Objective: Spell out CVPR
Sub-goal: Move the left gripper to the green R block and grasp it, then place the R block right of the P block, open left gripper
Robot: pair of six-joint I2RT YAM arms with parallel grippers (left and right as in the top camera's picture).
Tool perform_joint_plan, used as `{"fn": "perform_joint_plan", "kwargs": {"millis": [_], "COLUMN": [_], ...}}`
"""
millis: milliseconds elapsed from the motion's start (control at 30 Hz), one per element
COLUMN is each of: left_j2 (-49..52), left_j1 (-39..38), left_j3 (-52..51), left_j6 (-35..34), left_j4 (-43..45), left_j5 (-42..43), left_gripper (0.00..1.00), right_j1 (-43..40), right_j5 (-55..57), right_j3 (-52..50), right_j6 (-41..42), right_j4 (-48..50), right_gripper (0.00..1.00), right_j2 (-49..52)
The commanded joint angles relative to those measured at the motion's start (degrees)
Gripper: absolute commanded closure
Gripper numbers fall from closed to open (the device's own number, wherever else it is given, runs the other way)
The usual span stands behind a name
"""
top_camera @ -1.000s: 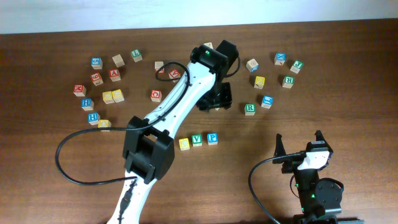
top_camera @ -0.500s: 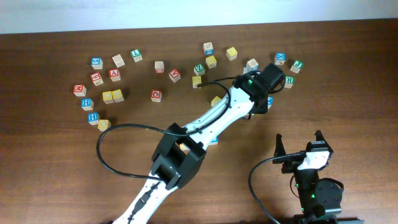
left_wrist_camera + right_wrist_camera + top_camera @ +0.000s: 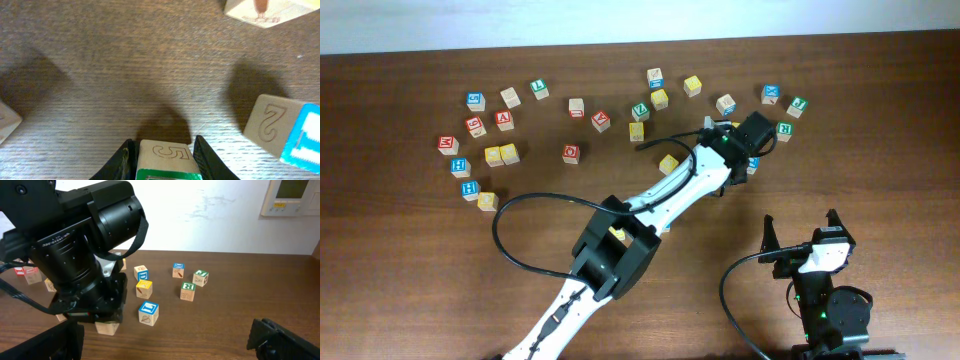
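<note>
The R cube point(image 3: 166, 151), green-edged with a 5 on its near face, sits on the surface point(image 3: 125, 75) right of centre, pinched on both sides by the left jaws. It is best lifted straight up before swinging, because a blue-faced cube point(image 3: 272, 132) stands just beside it; bare wood lies ahead. The right jaws gape wide and empty, well apart.

Light fell evenly and softly over the dark table point(image 3: 400, 250) in the overhead view, with short, faint shadows beside the blocks point(image 3: 570, 153). The left wrist view was dimmer and grainy. There, the green-edged block point(image 3: 165, 156) threw a blurred dark shadow toward 12 o'clock, and the pale block point(image 3: 260, 10) at 1 o'clock was soft. In the right wrist view the wall point(image 3: 200, 210) was bright, and the dark fingers point(image 3: 285, 340) at 5 and 7 o'clock were out of focus.
</note>
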Motion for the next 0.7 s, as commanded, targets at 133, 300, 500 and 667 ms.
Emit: {"fn": "perform_joint_plan", "kwargs": {"millis": [133, 300, 500, 667], "left_j2": [-0.24, -0.22, -0.22, 0.85], "left_j1": [-0.17, -0.59, -0.66, -0.46], "left_j3": [9.25, 8.55, 8.48, 8.44], "left_j6": [-0.35, -0.35, -0.33, 10.47], "left_j4": [-21.88, -30.14, -31.23, -30.99], "left_j5": [7.45, 7.39, 2.25, 4.42], "left_gripper": [0.70, 0.68, 0.46, 0.41], "right_j1": [0.26, 0.26, 0.26, 0.26], "right_j5": [0.11, 0.11, 0.09, 0.11], "right_j3": [-0.31, -0.31, -0.31, -0.31], "right_j6": [0.17, 0.17, 0.17, 0.17], "right_j4": [-0.42, -0.39, -0.39, -0.42], "right_gripper": [0.02, 0.02, 0.02, 0.02], "right_j2": [-0.37, -0.37, -0.37, -0.37]}}
